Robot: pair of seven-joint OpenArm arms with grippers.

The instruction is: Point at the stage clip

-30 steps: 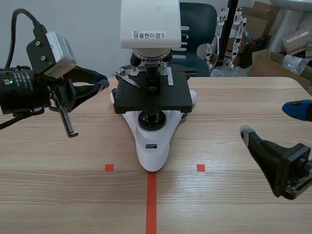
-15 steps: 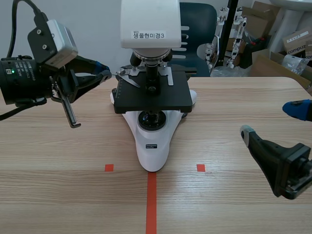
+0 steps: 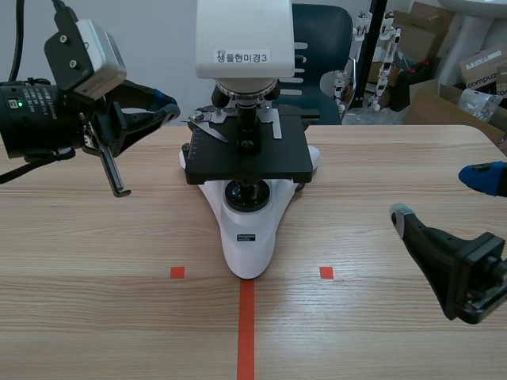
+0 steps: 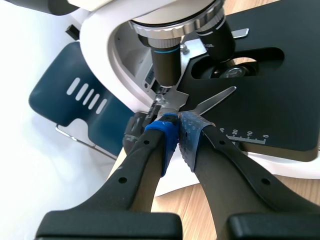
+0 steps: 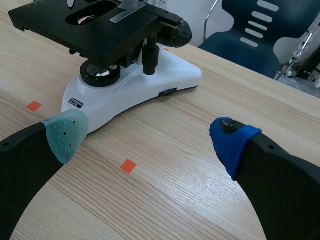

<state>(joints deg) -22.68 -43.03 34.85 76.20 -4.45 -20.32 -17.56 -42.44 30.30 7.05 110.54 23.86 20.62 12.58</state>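
Left gripper (image 4: 177, 125) pressed shut, holding nothing — silver stage clip (image 4: 215, 100) just ahead of its tips, on the microscope (image 4: 105, 45) stage. Right gripper (image 5: 150, 135) spread wide, empty, well above the desk (image 5: 165, 200), well apart from the microscope.

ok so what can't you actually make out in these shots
Left wrist view: whether the left gripper touches the stage clip; its shut fingertips cover the clip's near end.
Scene view: the microscope head is cut off by the top edge.
Scene view: the base label is too small to read.
Scene view: the open right gripper has its blue-padded finger cut off by the right edge.
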